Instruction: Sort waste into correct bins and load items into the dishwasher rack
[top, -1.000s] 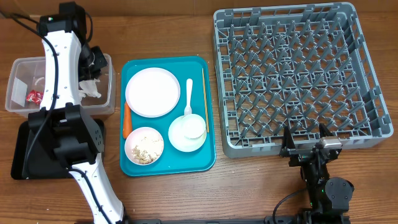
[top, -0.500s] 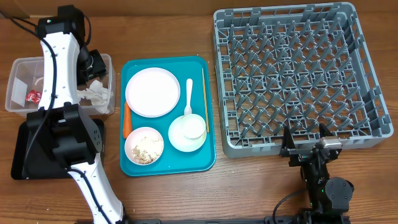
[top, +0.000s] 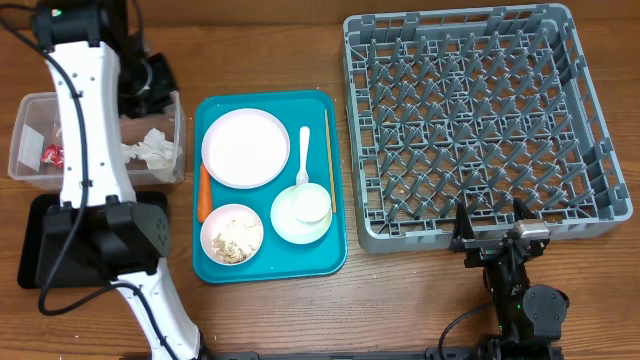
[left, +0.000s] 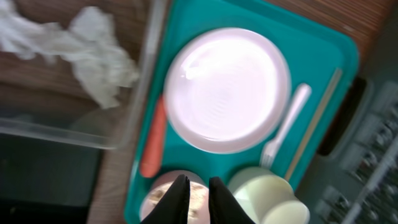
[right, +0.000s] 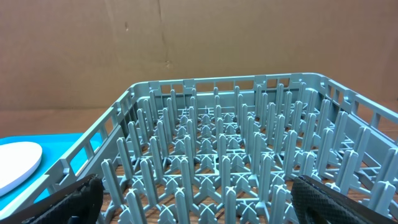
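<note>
Brown backdrop (right: 186, 43) behind rack (right: 236, 155), right-wrist only

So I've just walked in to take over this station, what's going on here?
The left gripper hangs nearly shut and empty over the tub side of the table. A crumpled tissue and a red wrapper lie in the clear tub. The plate, the carrot and the bowls sit on the teal tray. The right gripper waits open in front of the rack, which holds no dishes.
</note>
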